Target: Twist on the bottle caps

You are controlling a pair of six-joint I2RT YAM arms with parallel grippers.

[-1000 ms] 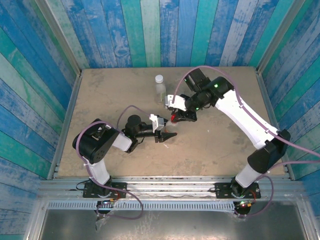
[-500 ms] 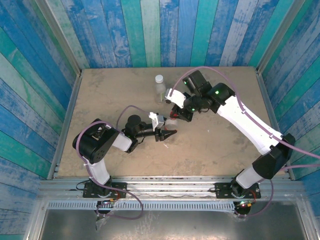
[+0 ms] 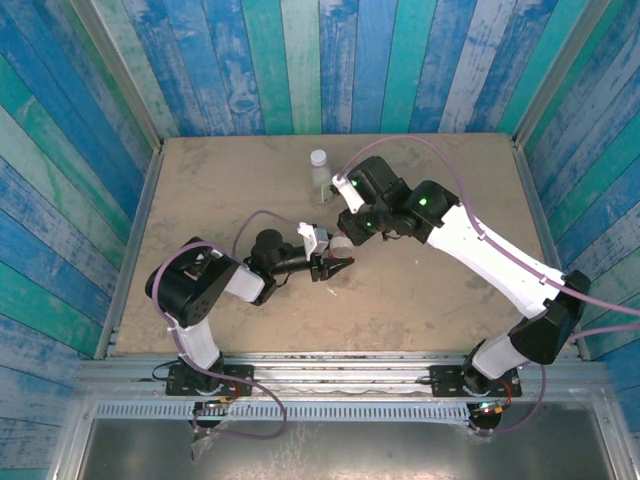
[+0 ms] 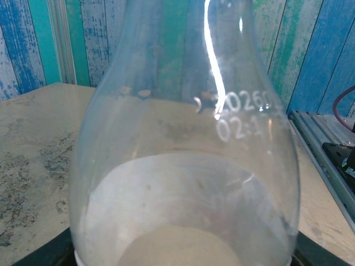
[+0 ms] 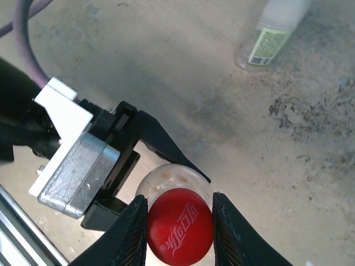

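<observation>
A clear bottle [image 4: 186, 138] is held upright above the table, and my left gripper [image 3: 333, 266] is shut on its body from the side. Its black fingers [image 5: 158, 138] reach round the bottle [image 5: 169, 178] in the right wrist view. My right gripper [image 5: 179, 221] is shut on the red cap [image 5: 179, 228], which sits on top of this bottle's neck. From above, the right gripper [image 3: 348, 232] hangs right over the bottle [image 3: 341, 245]. A second bottle [image 3: 319, 180] with a green-white label [image 5: 267, 43] stands further back with the white cap [image 3: 318, 157] on it.
The stone-coloured table [image 3: 220, 190] is fenced by blue and green plank walls [image 3: 90, 150]. A purple cable [image 3: 255, 218] loops above the left arm. A metal rail [image 4: 321, 138] runs along the table's edge.
The right arm has turned its gripper, which still holds the red cap. The left gripper has hardly moved.
</observation>
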